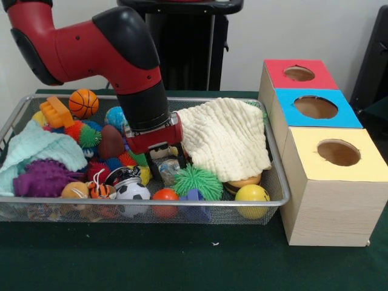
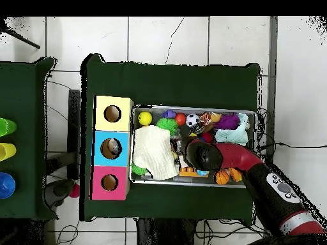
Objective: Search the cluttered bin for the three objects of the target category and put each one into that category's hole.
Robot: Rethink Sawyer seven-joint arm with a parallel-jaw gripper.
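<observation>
The gripper point(image 1: 165, 159) is lowered into the middle of the wire basket point(image 1: 276, 167), just beside the left edge of the cream cloth point(image 1: 225, 138), presumably so that the clutter can be searched for shiny metal pieces. Its two dark fingers are seen fully parted and pointing down at a slight tilt, with a small crinkled silvery lump point(image 1: 168, 171) sitting between or just below the tips; whether the lump is actually gripped cannot be told, since the fingertips are partly hidden among the toys. The lump appears roughly rounded, so no clear long axis or pointing direction can be made out. A second shiny round item, possibly a small tin lying on its side point(image 1: 123, 176), is seen just left of the gripper, near the soccer ball point(image 1: 133, 192); its open face seems turned toward the camera. The green spiky ball point(image 1: 195, 181) lies just beside the lump on the right. The blue-topped box point(image 1: 315, 108) stands between the red and yellow ones on the table, outside the basket, and its hole point(image 1: 316, 107) is positioned upward so that items can be dropped in from above. In the overhead view something pale is visible inside that hole point(image 2: 111, 148).
</observation>
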